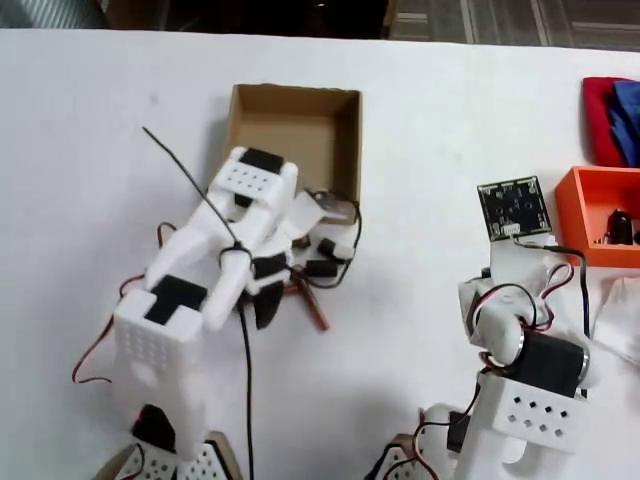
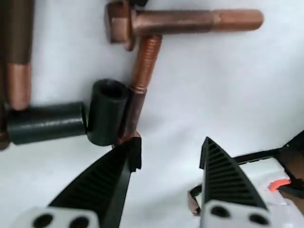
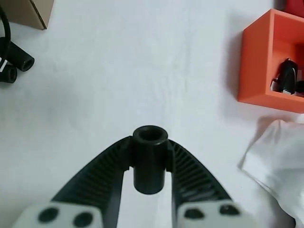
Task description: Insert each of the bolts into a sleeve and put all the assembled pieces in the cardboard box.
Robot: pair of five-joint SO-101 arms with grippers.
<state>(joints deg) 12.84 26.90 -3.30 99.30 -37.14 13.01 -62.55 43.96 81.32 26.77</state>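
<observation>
We judge we are pairing parts: the right tool grips an upright sleeve well apart from the cardboard box, while the left tool, spread apart over bolts near that box, must next pinch one.

Bare table lies wide open in the middle, though bolts and sleeves crowd right before the left gripper, and an orange bin stands off beside the right gripper.
</observation>
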